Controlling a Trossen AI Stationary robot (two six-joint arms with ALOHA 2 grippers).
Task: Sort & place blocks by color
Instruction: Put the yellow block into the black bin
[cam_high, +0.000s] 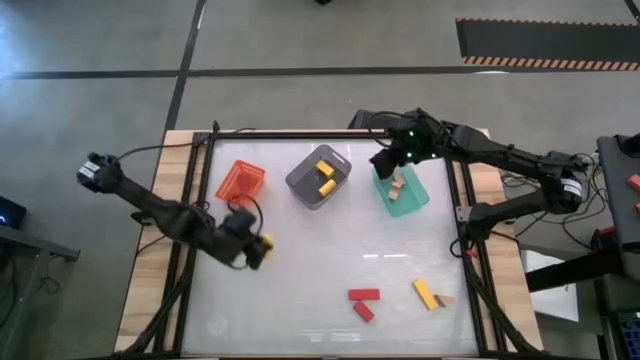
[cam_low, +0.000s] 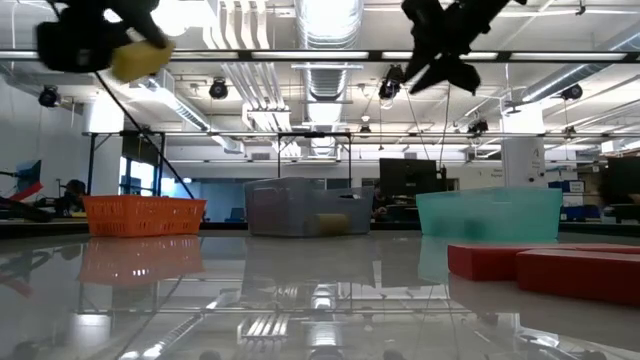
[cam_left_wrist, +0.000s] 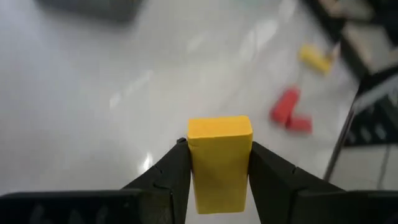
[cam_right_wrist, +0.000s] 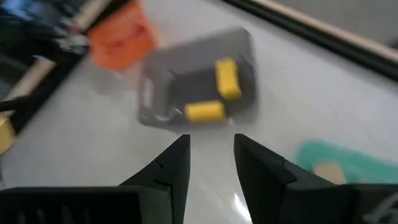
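My left gripper (cam_high: 254, 250) is shut on a yellow block (cam_left_wrist: 219, 158) above the table's left middle, in front of the orange bin (cam_high: 241, 181). My right gripper (cam_right_wrist: 211, 155) is open and holds nothing. It hovers between the grey bin (cam_high: 320, 176) and the green bin (cam_high: 401, 191). The grey bin holds two yellow blocks (cam_right_wrist: 216, 93), and tan blocks (cam_high: 397, 186) lie in the green bin. Two red blocks (cam_high: 363, 302), a yellow bar (cam_high: 426, 294) and a small tan block (cam_high: 444, 300) lie flat on the table near its front right. My left gripper pinches the yellow block by its two opposite long sides (cam_left_wrist: 193, 165), one finger on each. The block's free end (cam_left_wrist: 219, 127) sticks out past the fingertips. In the low view the block (cam_low: 140, 60) is lifted well clear of the table.
The three bins stand in a row along the table's far side, seen as orange (cam_low: 143, 215), grey (cam_low: 308, 208) and green (cam_low: 490, 213) in the low view. A black frame (cam_high: 470, 250) runs along the table's edges. Bare glossy surface lies between the bins and the loose blocks.
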